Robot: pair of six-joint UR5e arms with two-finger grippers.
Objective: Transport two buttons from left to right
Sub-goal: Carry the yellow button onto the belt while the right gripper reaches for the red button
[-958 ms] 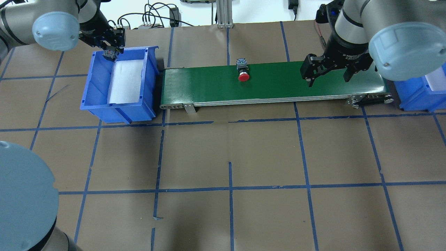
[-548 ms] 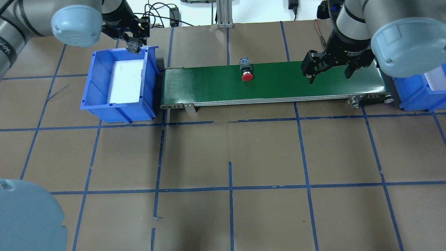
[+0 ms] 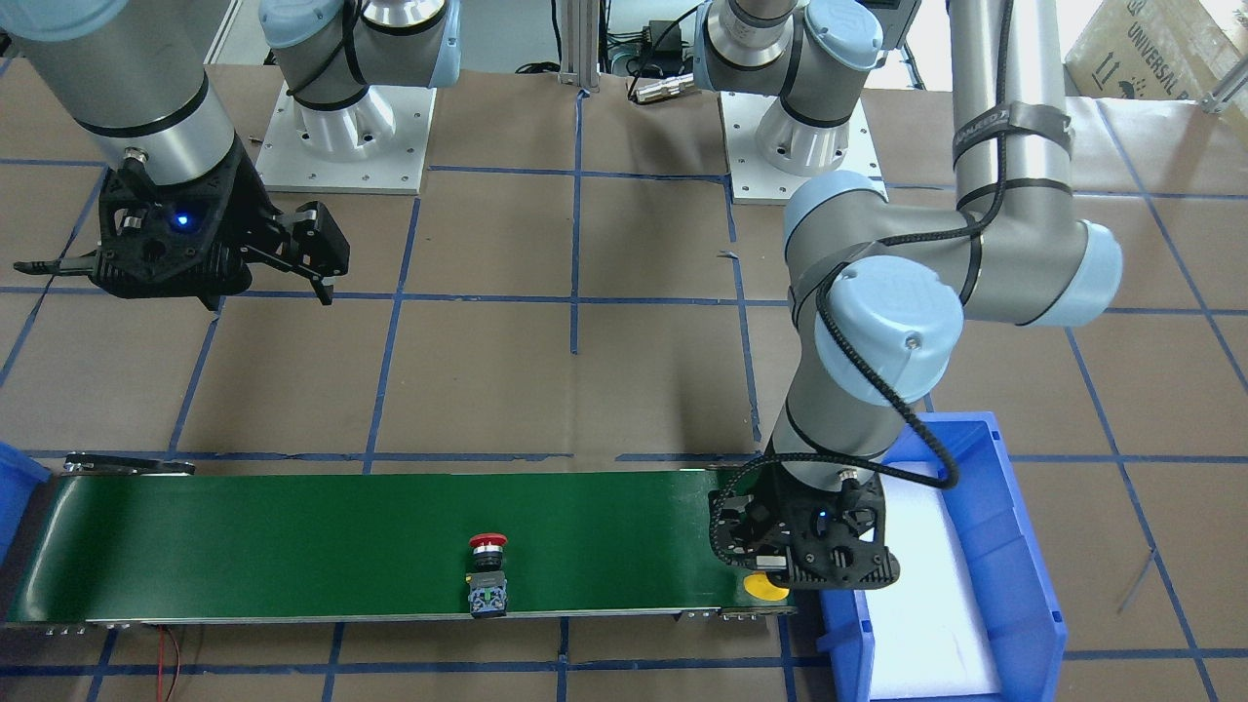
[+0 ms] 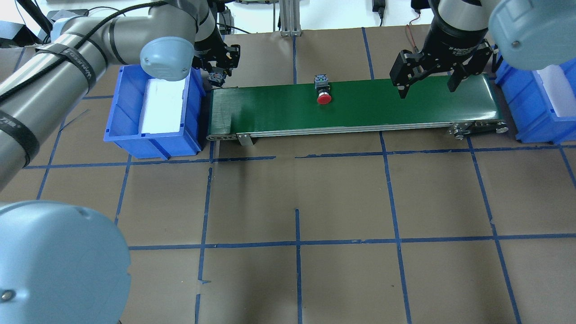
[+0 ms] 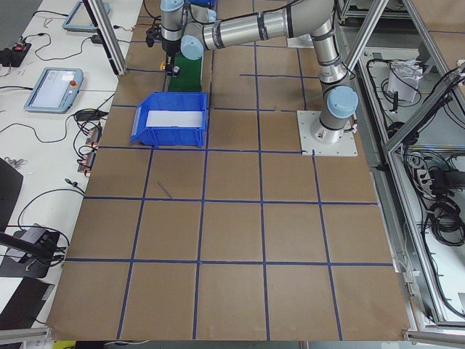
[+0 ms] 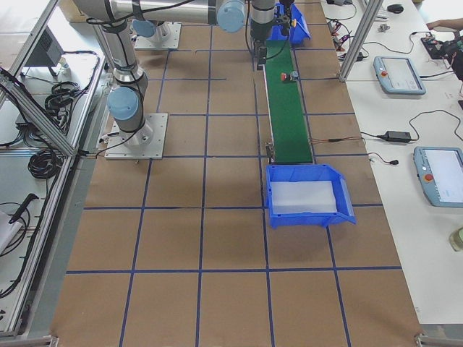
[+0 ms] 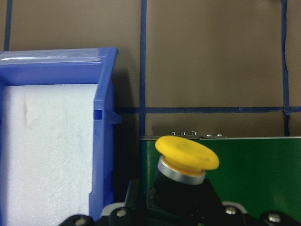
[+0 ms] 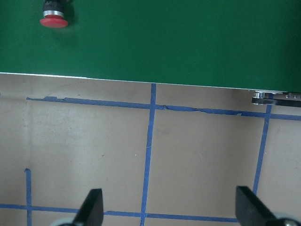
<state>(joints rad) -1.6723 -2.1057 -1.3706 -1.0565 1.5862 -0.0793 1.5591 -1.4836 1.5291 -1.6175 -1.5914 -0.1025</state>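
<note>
Left gripper (image 4: 219,77), clamping glossy domed yellow button (image 7: 186,153), shifted off bin (image 4: 120,112); belt (image 4: 270,110) end beneath jaws. Right gripper (image 4: 426,90) gapes empty.

green belt (image 4: 360,105), blue bin (image 4: 153,145), red button (image 4: 323,99), yellow button (image 7: 186,153), blue-gridded brown table (image 4: 342,198)

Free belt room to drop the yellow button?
Bare belt from the left blue bin to the red button, near the left tool holding the yellow button. Also bare from red button to the open right tool. Tight only at the red button.
</note>
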